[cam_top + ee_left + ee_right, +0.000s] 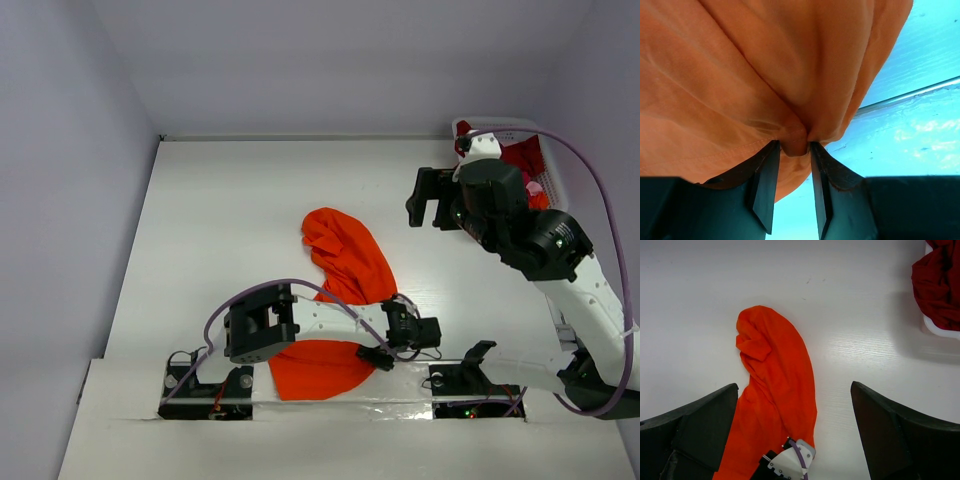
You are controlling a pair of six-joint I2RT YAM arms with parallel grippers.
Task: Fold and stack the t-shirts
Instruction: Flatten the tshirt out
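**Left gripper, clenched on orange cloth; right gripper, spread wide and holding nothing**

Item 1. Left gripper point(793, 148): low at the near edge of the table point(230, 230). Its two dark fingers point(765, 185) stand close together with a bunched fold of the orange t-shirt point(740, 75) pinched between their tips. In the left wrist view cloth touches both inner faces and swells out above the pinch. In the top view the left gripper point(382, 356) sits at the right-hand border of the shirt's near part, and its white arm lies across the cloth.

Item 2. Orange t-shirt point(345, 260): on the table, roughly mid-width, not folded flat. A broad rounded part lies at the near edge under the left arm. A narrower, rumpled part runs away from the arms and ends in a rounded, creased tip, seen from above in the right wrist view point(775, 380).

Item 3. Right gripper point(428, 210): raised above the table's far right part, well apart from the orange t-shirt. Its fingers are spread to their full width and nothing is between them. The right wrist view point(794, 386) looks down past them onto table and shirt.

Item 4. Dark red t-shirt point(937, 285): crumpled in the white basket point(940, 332) at the far right corner of the table, just beyond the right gripper; also seen in the top view point(522, 155).

Item 5. Purple cable point(600, 200): arcs from the right wrist down along the right arm.
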